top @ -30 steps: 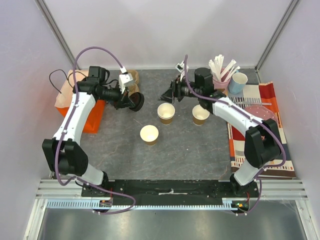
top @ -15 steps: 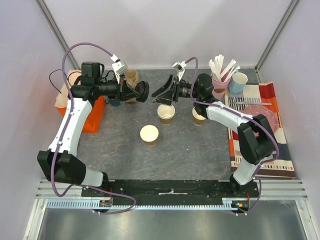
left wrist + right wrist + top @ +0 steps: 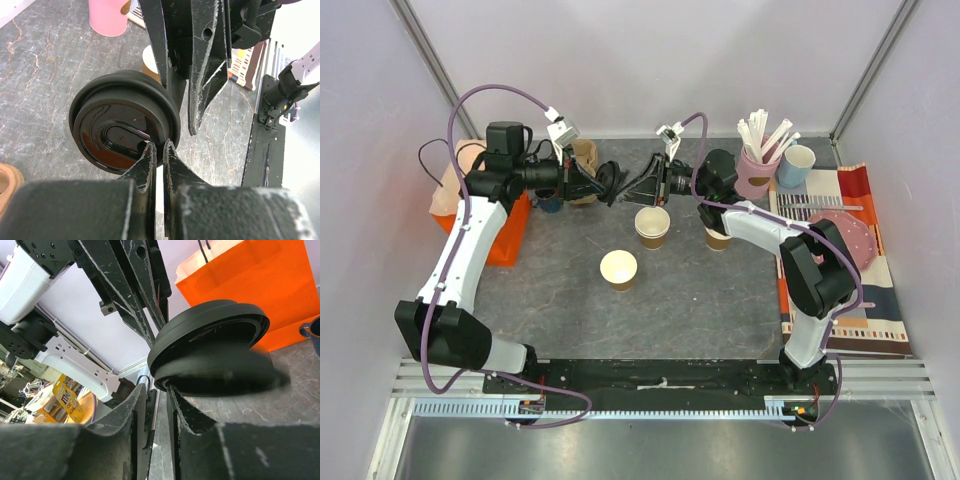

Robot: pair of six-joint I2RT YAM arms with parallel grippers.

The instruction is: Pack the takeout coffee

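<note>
Above the back middle of the grey stone-patterned worktop (image 3: 700, 300), the left pincer (image 3: 159, 145) is clenched on the rim of the round black plastic lids (image 3: 120, 122), one tilted away from the other and held on edge in the air. The right pincer (image 3: 156, 388) faces it from the opposite side, its two fingers standing either side of the lids' rim with a narrow gap between them; whether they grip I cannot tell. Four open brown kraft paper cups (image 3: 653, 226), cream-white inside, stand upright on the worktop: two stacked just below the lids, another cup (image 3: 619, 269) nearer the arm bases, and a fourth cup (image 3: 719, 238) partly under the right arm.
</note>
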